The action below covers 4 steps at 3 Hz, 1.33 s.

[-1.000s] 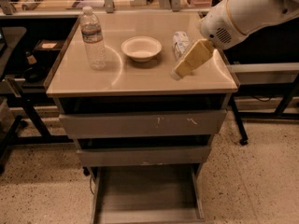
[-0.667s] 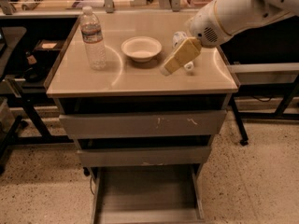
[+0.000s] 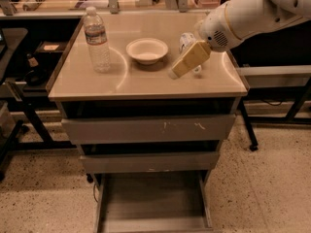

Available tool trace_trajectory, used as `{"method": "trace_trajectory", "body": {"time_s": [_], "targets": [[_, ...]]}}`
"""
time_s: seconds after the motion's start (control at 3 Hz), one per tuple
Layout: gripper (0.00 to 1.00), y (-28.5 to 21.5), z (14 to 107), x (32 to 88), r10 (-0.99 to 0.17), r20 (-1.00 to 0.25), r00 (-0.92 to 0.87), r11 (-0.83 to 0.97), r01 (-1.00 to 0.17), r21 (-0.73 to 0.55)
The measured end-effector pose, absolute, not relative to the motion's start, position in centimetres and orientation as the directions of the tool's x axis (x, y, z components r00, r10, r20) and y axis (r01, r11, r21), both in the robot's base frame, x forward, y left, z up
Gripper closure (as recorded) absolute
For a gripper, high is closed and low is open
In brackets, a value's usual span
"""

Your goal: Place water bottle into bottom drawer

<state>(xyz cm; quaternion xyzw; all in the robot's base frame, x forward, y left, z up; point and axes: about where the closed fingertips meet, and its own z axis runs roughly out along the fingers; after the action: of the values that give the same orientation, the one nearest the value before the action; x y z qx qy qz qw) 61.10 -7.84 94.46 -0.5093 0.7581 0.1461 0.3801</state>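
Your cart top (image 3: 146, 84) fills the middle of the frame. The bottom drawer (image 3: 153, 205) is pulled out at the lower edge, showing a flat grey floor and thin side rails. The gripper (image 3: 178, 71) hangs over the right side of the top; can't tell if the claw's open or closed. The water bottle (image 3: 96, 40) stands upright at upper left: tall, clear, ribbed, with a white cap and a pale label band. A white bowl (image 3: 147, 50) sits between the two.

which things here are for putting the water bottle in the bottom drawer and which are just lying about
For the job:
water bottle, upright on the countertop, left side
bottom drawer, open
hand, over the countertop, right side

Lying about:
white bowl, mid-countertop
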Motion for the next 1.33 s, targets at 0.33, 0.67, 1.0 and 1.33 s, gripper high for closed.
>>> {"method": "trace_trajectory", "body": {"time_s": [0.33,0.67,1.0,1.33], "targets": [[0.00,-5.2,93.7,62.8,-0.619,-0.775,-0.131,0.420,-0.888,-0.185],[0.00,-1.4,94.0,65.7,-0.563,-0.825,-0.053,0.397,-0.893,-0.213],[0.00,1.7,94.3,68.1,-0.520,-0.854,0.000,0.368,-0.903,-0.224],[0.00,4.7,94.9,68.5,-0.477,-0.878,0.039,0.331,-0.917,-0.221]]}}
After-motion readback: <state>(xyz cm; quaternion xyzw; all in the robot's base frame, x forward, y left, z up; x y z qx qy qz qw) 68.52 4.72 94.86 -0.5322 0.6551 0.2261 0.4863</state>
